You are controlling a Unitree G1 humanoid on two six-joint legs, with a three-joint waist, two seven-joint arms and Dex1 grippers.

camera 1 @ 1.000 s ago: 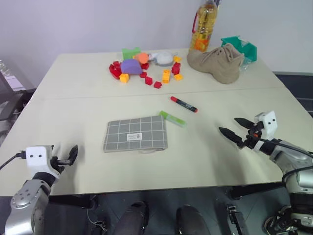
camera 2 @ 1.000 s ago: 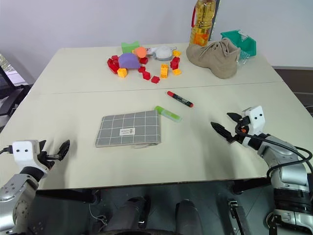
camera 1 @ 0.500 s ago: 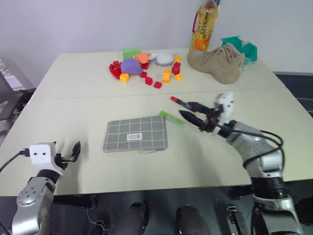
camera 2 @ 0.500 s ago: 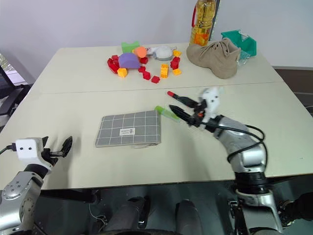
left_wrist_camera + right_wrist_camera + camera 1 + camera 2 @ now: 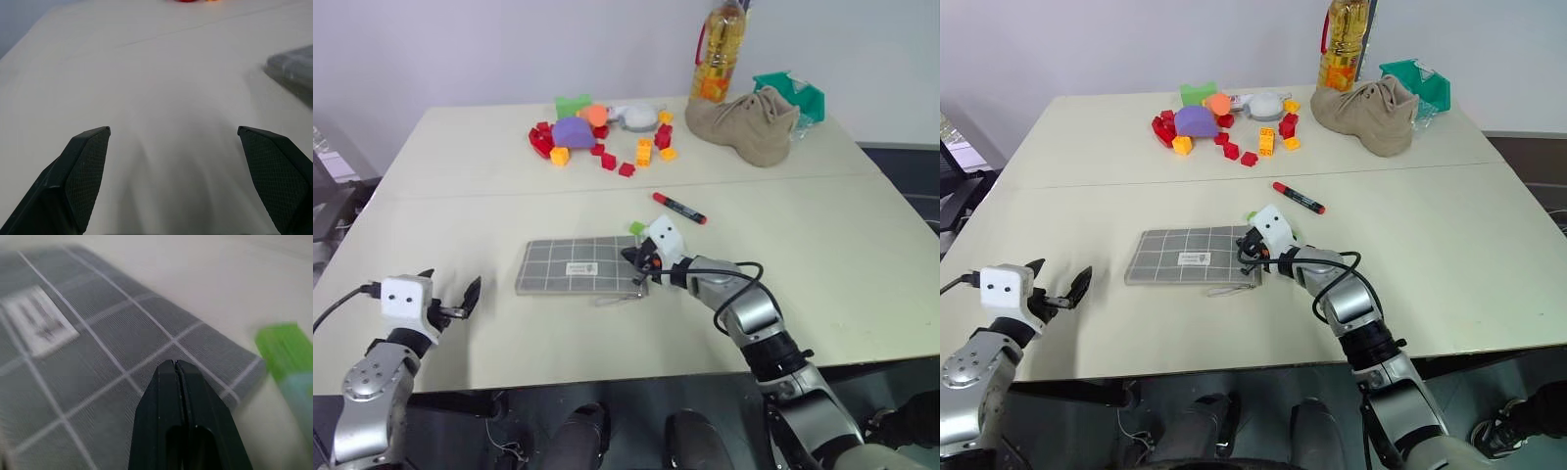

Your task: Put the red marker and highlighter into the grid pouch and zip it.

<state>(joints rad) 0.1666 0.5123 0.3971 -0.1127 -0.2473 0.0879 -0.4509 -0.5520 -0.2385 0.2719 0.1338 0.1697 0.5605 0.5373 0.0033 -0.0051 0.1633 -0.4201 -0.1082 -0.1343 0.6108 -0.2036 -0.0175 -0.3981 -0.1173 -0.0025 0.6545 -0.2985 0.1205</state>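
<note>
The right arm reaches across the table (image 5: 822,245) toward the robot's left, forearm low over the surface, so that the right gripper (image 5: 174,363) sits over the right-hand end of the grid pouch (image 5: 578,265). Its fingers (image 5: 164,396) are pressed together with no gap, tips pointing down onto the grey fabric near the pouch's corner; nothing shows between them. Whether the tips touch the cloth cannot be told.

The left arm is bent at the near left edge of the table, with the left gripper (image 5: 452,303) held level and pointing forward, well apart from the pouch. Its fingers (image 5: 85,161) are spread wide and hold nothing.

The pouch lies flat near the middle of the table, its long axis running left to right, white label up. The highlighter (image 5: 288,357) lies just beside the pouch's far right corner, mostly hidden behind the right wrist in the head views; its green end (image 5: 637,227) shows there. Its long axis cannot be told.

The red marker (image 5: 679,208) lies farther back and to the right, apart from the pouch, slanted, with its far end toward the left and its near end toward the right.
</note>
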